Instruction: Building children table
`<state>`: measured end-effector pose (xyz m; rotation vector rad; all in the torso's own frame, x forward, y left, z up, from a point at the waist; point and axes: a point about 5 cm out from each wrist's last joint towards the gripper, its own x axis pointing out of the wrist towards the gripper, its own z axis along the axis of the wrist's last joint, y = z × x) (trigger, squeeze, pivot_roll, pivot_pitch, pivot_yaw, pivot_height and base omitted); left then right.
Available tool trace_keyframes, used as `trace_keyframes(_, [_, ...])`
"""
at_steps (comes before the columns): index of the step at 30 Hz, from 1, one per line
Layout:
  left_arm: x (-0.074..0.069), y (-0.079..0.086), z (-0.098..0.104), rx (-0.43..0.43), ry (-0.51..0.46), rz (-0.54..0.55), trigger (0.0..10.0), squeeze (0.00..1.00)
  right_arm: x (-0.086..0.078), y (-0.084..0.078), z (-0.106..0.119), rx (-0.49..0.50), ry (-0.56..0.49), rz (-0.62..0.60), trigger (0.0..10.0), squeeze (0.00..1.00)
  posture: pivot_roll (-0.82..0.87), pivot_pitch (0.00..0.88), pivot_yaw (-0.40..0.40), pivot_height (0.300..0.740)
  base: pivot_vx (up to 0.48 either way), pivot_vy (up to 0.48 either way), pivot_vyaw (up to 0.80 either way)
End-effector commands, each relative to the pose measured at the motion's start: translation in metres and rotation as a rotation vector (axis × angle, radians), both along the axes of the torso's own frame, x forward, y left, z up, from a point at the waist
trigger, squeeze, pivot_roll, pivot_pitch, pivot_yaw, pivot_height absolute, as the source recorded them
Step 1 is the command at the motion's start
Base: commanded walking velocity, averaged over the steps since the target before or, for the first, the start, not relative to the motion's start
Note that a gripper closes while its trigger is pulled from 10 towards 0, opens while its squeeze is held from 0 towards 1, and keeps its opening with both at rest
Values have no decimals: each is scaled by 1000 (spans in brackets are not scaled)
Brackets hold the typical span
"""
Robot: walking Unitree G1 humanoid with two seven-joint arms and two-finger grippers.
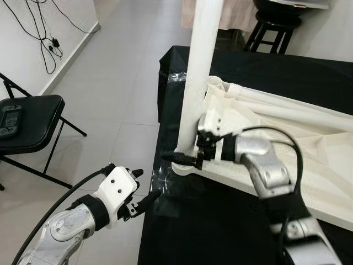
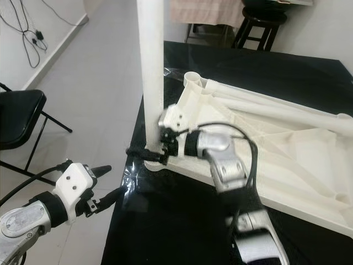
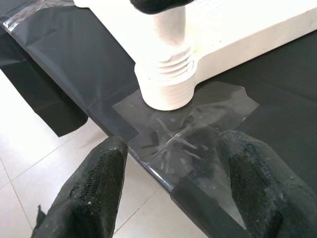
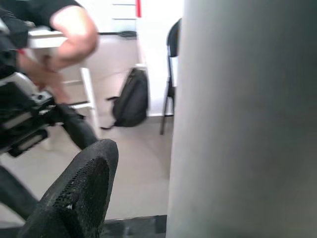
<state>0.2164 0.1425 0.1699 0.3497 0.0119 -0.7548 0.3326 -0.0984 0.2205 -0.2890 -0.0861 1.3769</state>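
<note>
1. Eye views: right gripper (image 1: pixel 185 160), arm bent inward, jaws open around the upright white table leg (image 1: pixel 199 72) at the tabletop's (image 1: pixel 287 143) corner on the black counter (image 1: pixel 220 221).
2. Left wrist view: left gripper (image 3: pixel 171 183) hovers at the counter edge, jaws released, near the leg's threaded base.
3. Right wrist view: one black finger (image 4: pixel 79 191) beside the blurred leg.

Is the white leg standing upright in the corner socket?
Upright: the white leg rises straight from the corner socket of the tabletop, right gripper around its base.

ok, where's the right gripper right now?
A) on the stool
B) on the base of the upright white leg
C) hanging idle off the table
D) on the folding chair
B: the right gripper has its fingers around the base of the upright white leg, where it screws into the tabletop corner.
</note>
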Motion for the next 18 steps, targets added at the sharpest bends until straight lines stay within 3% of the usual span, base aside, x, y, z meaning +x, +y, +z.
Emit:
trace_keyframes(1, [-3,-2,-2,0,19,-9,10000,0,-6,12,-9,-31,36,108,10000,0,104,181,-105,740,0,0,0])
trace_keyframes(3, [-3,-2,-2,-1,19,-8,10000,0,-3,13,-7,-35,43,139,10000,0,109,182,-108,740,0,0,0])
trace_keyframes(4, [-4,-2,-2,-1,19,-8,10000,0,2,16,-1,-28,61,191,0,0,113,185,-110,740,0,0,0])
trace_keyframes(12, [-5,-3,-2,-1,25,-11,10000,0,7,16,1,-30,70,235,0,0,110,192,-113,740,0,0,0])
trace_keyframes(17, [-5,-3,-3,-2,30,-11,10000,0,9,10,-5,-9,46,145,0,0,99,197,-113,740,0,0,0])
trace_keyframes(18, [-6,-3,-3,-2,32,-12,10000,0,10,6,-12,1,38,25,0,0,87,201,-111,740,0,0,0])
